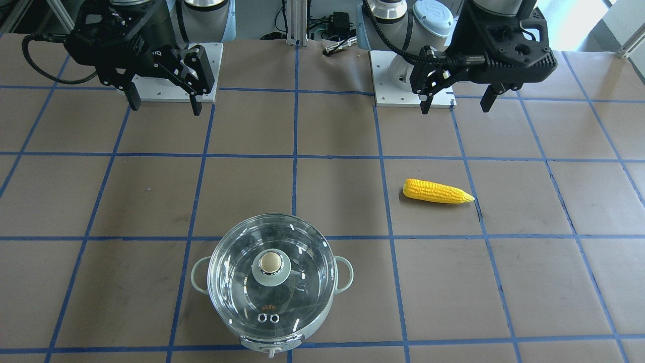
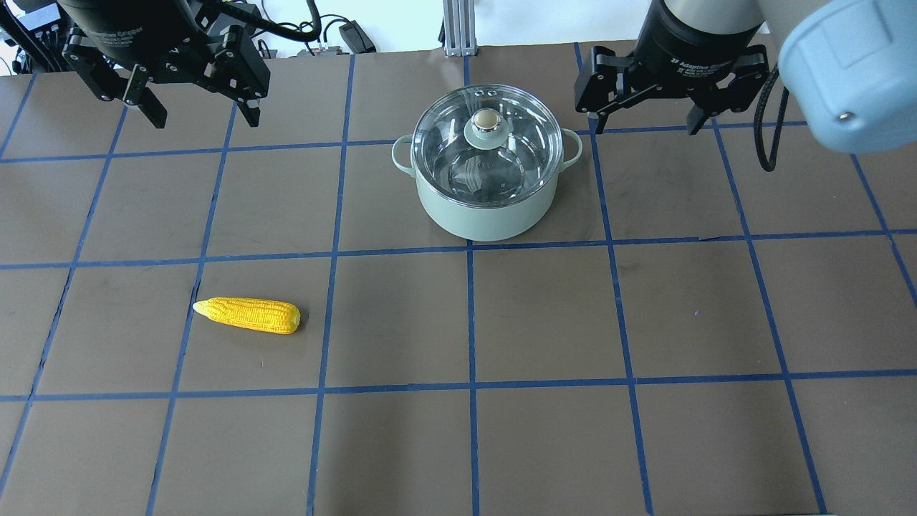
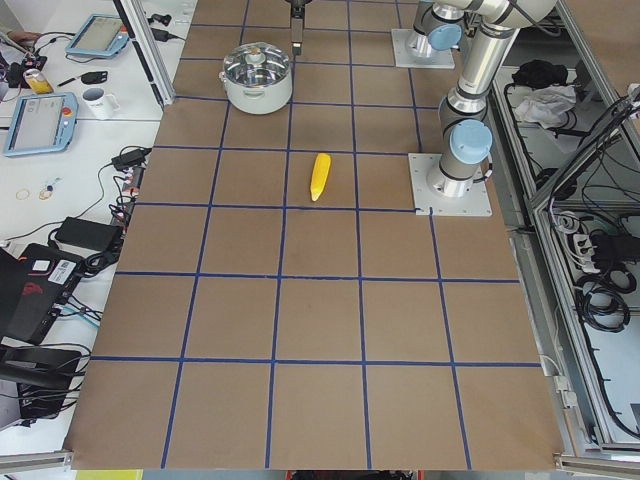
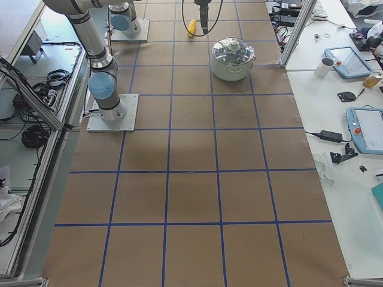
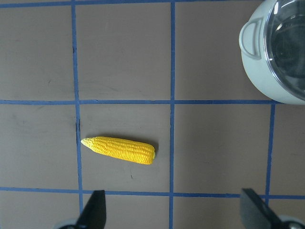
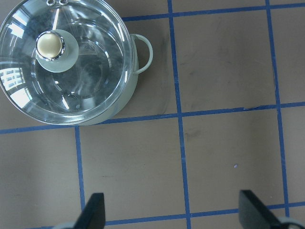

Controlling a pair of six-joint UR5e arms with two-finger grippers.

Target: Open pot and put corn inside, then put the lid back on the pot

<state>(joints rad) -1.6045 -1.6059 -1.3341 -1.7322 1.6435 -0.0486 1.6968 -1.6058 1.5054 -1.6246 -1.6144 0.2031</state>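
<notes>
The mint-green pot (image 2: 487,215) stands at the far middle of the table with the clear glass lid (image 2: 458,150) seated on it, its beige knob (image 2: 486,119) up. It also shows in the front view (image 1: 197,275) and in the right wrist view (image 6: 131,90). The yellow corn (image 2: 248,315) lies flat on the table's left side, seen too in the front view (image 1: 437,191) and the left wrist view (image 5: 119,150). My left gripper (image 2: 197,113) is open and empty, held high near the left base. My right gripper (image 2: 648,122) is open and empty, held high just right of the pot.
The table is brown paper with a blue tape grid (image 2: 469,322). White arm base plates (image 1: 403,91) sit at the robot's side. A side bench with tablets and a mug (image 4: 326,66) runs past the table's far edge.
</notes>
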